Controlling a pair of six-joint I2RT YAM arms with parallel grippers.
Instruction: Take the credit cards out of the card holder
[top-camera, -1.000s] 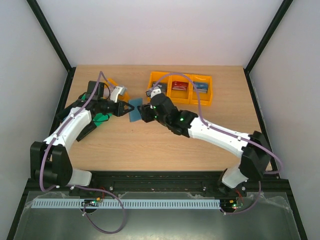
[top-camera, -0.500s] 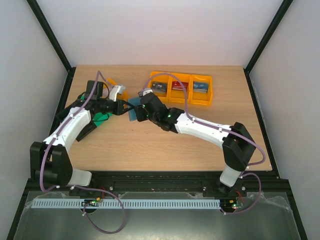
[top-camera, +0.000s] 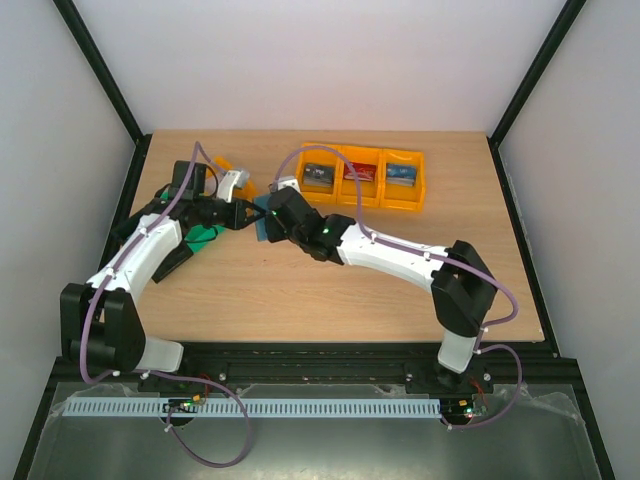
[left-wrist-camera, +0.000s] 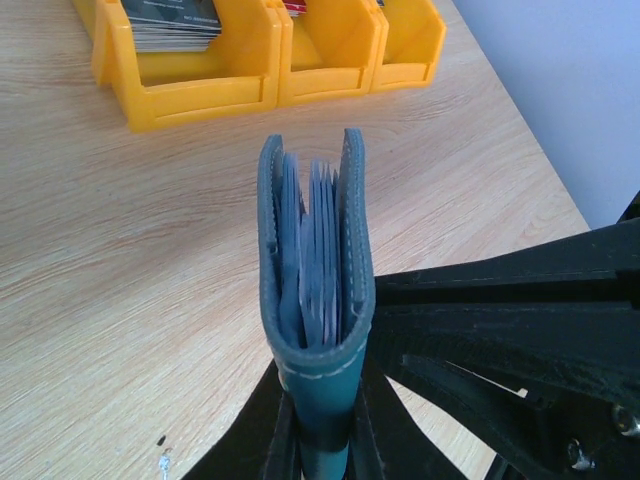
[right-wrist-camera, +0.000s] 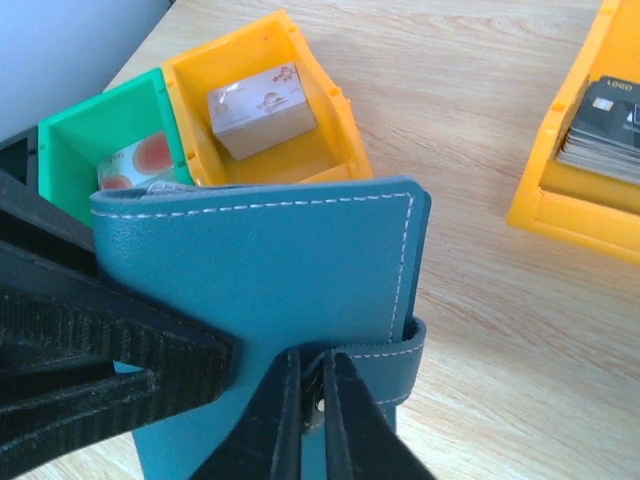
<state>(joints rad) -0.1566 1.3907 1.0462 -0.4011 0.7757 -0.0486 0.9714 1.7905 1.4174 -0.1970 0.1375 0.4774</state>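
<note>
While the left gripper (left-wrist-camera: 322, 432) clamps the card holder (left-wrist-camera: 315, 300) by its spine, the right gripper (right-wrist-camera: 314, 396) pinches its tab (right-wrist-camera: 390, 360), above the bench (top-camera: 400, 290) toward the far-left corner. Opening seems in hand; next, peeling the tab back should expose the cards (left-wrist-camera: 322, 235).

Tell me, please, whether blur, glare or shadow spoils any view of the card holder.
Top external: soft even light, no glare, but the card holder is small and partly hidden. Left wrist: sharp, stitching crisp. Right wrist: sharp cover, the right gripper dark, with little detail.
</note>
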